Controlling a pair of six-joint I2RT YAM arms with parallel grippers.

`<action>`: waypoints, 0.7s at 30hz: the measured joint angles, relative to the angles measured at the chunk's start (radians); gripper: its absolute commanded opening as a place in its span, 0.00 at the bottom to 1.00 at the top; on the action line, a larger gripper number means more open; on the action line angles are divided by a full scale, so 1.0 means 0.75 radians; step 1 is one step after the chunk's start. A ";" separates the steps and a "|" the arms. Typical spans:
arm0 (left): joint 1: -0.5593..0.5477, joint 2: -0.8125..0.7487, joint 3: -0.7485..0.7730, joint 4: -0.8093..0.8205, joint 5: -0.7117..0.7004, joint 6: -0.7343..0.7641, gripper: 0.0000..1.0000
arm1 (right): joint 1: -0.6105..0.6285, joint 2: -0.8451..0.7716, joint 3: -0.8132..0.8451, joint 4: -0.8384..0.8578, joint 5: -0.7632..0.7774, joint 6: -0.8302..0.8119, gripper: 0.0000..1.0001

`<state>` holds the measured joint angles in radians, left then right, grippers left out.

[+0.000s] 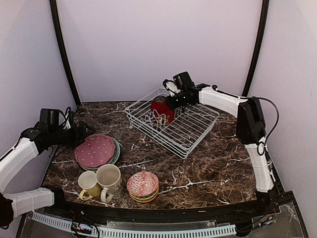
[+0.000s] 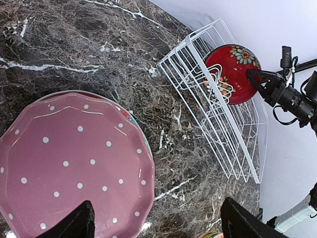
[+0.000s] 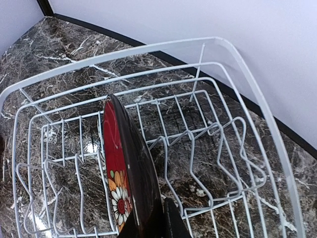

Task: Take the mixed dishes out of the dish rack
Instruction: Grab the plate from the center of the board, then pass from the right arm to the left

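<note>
**Right gripper pinches the red plate in the rack**

The right gripper (image 1: 171, 102) is squeezed shut on the top rim of the red plate (image 1: 162, 109). The plate stands up on its edge, right under this gripper, between the prongs of the dish rack (image 1: 190, 133). One dark finger (image 3: 173, 223) presses on the plain back of the plate. The other finger is hidden behind the side with the flowers.

The left gripper (image 2: 156, 224) has its fingers wide apart and holds nothing. It hangs just over the edge of the pink plate (image 2: 74, 163), which has white dots. The pink plate lies flat on top of a pale-green plate (image 1: 117, 150). The rack is well away to the right of this gripper.

Behind the left gripper, closer to the arm bases, the yellow mug (image 1: 89, 184) and the beige mug (image 1: 110, 179) stand touching. Just beside them the red-and-white bowl (image 1: 142, 184) sits in the lime bowl (image 1: 144, 198).
</note>
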<state>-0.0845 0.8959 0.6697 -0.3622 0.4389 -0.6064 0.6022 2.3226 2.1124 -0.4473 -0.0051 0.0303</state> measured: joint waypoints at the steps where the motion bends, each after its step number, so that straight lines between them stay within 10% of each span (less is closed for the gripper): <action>1: -0.009 0.001 0.001 0.002 0.000 -0.004 0.87 | 0.000 -0.023 -0.003 -0.013 0.012 -0.005 0.07; 14: -0.045 -0.026 0.002 0.017 0.037 -0.028 0.89 | -0.006 -0.759 -0.612 0.136 0.222 0.103 0.01; 21: -0.113 -0.007 0.001 0.099 0.119 -0.063 0.88 | -0.074 -1.042 -1.167 0.368 -0.028 0.354 0.00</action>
<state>-0.1692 0.8909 0.6704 -0.2882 0.5282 -0.6537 0.5468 1.5414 1.2369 -0.1715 -0.0265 0.2958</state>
